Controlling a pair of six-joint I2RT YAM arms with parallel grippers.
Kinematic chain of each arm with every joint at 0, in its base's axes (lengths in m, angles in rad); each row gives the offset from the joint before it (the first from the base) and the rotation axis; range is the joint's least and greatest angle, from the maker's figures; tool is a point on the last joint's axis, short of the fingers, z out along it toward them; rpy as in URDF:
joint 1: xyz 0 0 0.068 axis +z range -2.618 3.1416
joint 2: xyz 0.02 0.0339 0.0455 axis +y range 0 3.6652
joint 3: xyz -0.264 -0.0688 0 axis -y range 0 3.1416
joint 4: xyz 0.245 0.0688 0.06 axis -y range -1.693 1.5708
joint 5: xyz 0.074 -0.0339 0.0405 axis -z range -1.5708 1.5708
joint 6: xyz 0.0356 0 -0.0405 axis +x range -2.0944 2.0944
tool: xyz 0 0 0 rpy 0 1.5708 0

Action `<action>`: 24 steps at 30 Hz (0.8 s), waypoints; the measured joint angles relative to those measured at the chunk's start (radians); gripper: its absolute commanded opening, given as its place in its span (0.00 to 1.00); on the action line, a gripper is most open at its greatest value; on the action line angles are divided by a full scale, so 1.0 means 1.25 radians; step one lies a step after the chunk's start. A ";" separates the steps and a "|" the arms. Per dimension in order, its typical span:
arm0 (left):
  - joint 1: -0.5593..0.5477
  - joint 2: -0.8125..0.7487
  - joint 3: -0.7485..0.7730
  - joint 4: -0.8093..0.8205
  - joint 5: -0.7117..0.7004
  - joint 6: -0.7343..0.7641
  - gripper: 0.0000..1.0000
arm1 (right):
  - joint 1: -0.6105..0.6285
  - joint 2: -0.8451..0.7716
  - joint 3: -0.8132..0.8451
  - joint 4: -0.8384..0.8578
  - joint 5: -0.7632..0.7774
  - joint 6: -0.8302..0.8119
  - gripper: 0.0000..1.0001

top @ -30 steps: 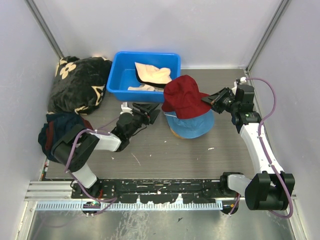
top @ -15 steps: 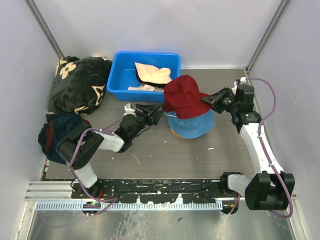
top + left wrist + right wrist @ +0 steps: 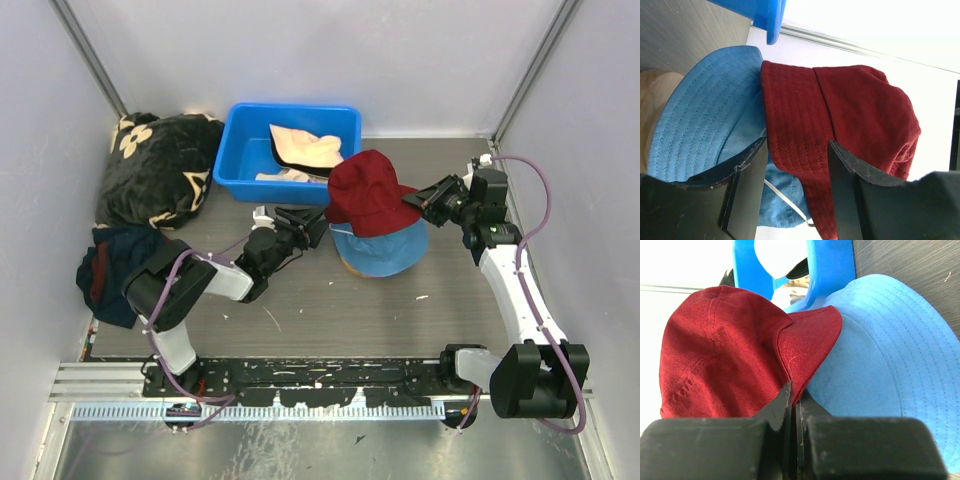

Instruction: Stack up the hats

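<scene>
Right fingers (image 3: 415, 203) pressed together, pinching the brim of the dark red hat (image 3: 368, 192) at its right edge; the right wrist view shows the red fabric clamped between them. The red hat is tilted and lies over the far part of the light blue hat (image 3: 390, 252), covering it only partly. Blue hat sits mid-desk, right of centre, on top of a cream hat (image 3: 347, 264), of which only a sliver shows at the near-left edge. Second cream hat (image 3: 305, 148) is in the blue bin (image 3: 232, 165) at the back of the desk (image 3: 400, 320), lying toward the bin's right rim. Left fingers (image 3: 308, 222) spread, gripping nothing, well above the desk and pointed at the red hat's left brim, just beside it; contact cannot be told. Black flowered blanket (image 3: 155, 170) in the far-left corner. Navy cloth (image 3: 105, 265) at the left edge, beside the left arm.
</scene>
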 measured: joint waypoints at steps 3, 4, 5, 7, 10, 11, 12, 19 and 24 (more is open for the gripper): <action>0.000 0.000 0.000 0.000 0.000 0.000 0.58 | 0.000 0.003 0.000 0.001 -0.001 0.000 0.01; 0.000 0.000 0.000 0.000 0.000 0.000 0.58 | 0.000 0.004 0.000 0.000 -0.001 0.000 0.01; 0.000 0.001 0.001 0.001 0.000 0.000 0.57 | 0.000 0.004 0.000 0.001 -0.002 0.000 0.01; 0.000 0.010 0.012 0.006 0.001 0.000 0.57 | 0.000 0.004 0.000 0.001 -0.002 0.000 0.01; 0.000 0.032 0.038 0.014 0.003 -0.001 0.55 | 0.000 0.004 0.000 0.001 -0.003 0.000 0.01; 0.000 0.040 0.047 0.020 0.003 -0.001 0.54 | 0.000 0.004 0.000 0.001 -0.003 0.000 0.01; 0.000 0.045 0.051 0.025 0.003 -0.001 0.52 | 0.000 0.004 0.000 0.001 -0.003 0.000 0.01; 0.000 0.069 0.059 0.061 0.002 -0.007 0.41 | 0.000 0.006 0.000 0.005 -0.004 0.001 0.01; -0.002 0.075 0.059 0.084 -0.003 -0.015 0.26 | 0.000 0.008 0.000 0.006 -0.006 0.001 0.01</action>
